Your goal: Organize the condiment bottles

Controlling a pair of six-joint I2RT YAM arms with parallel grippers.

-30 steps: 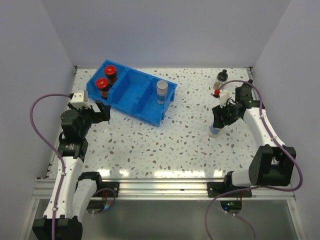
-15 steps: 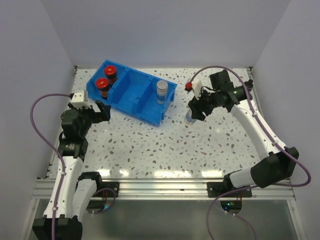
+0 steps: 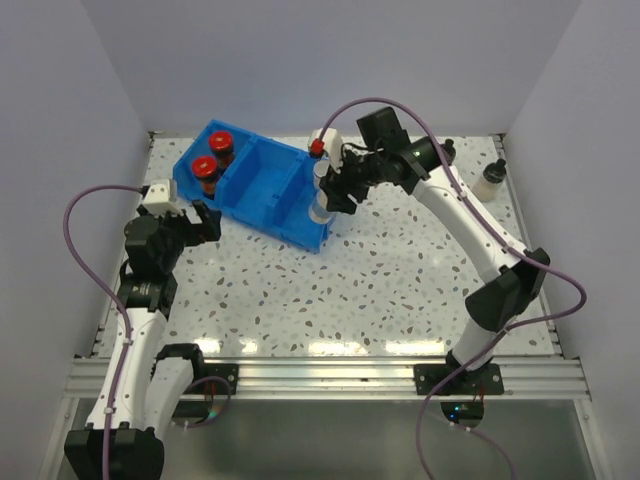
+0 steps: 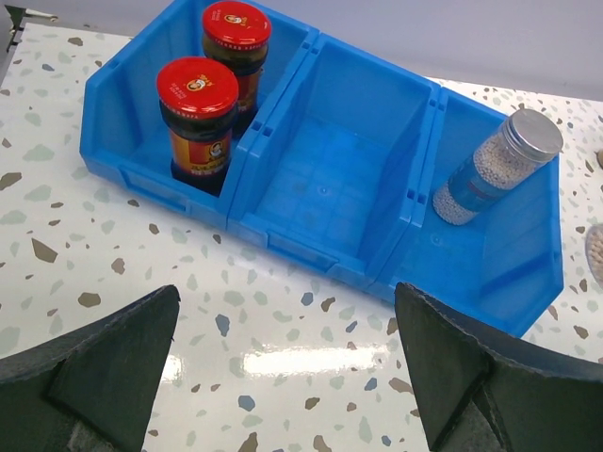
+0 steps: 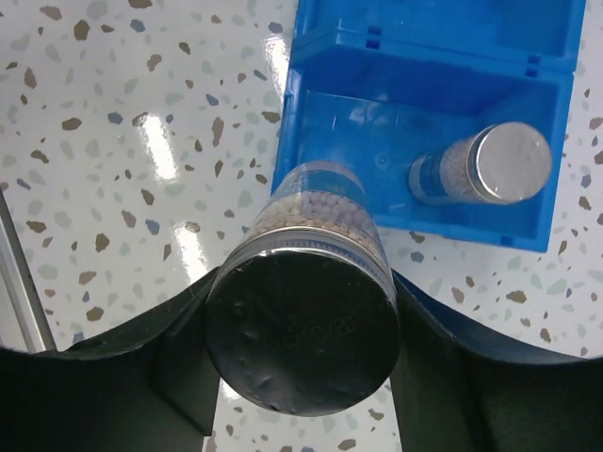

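My right gripper (image 3: pixel 325 200) (image 5: pixel 301 339) is shut on a silver-capped clear jar (image 5: pixel 311 282) with a blue label, holding it by the cap. The jar (image 3: pixel 319 212) hangs over the near right corner of the blue three-part bin (image 3: pixel 262 185) (image 5: pixel 377 113). A second silver-capped jar (image 4: pixel 495 165) (image 5: pixel 485 169) leans in the bin's right compartment. Two red-capped jars (image 4: pixel 198 118) (image 4: pixel 236 42) stand in the left compartment; the middle one is bare. My left gripper (image 3: pixel 205 222) (image 4: pixel 287 367) is open just in front of the bin, holding nothing.
A small pale bottle (image 3: pixel 490 180) stands near the table's far right edge. A small dark-capped one (image 3: pixel 449 150) peeks out behind my right arm. Grey walls close in the table on three sides.
My right arm has carried the silver-capped jar from the right side of the table leftward to the bin's right end. The left arm has not moved.
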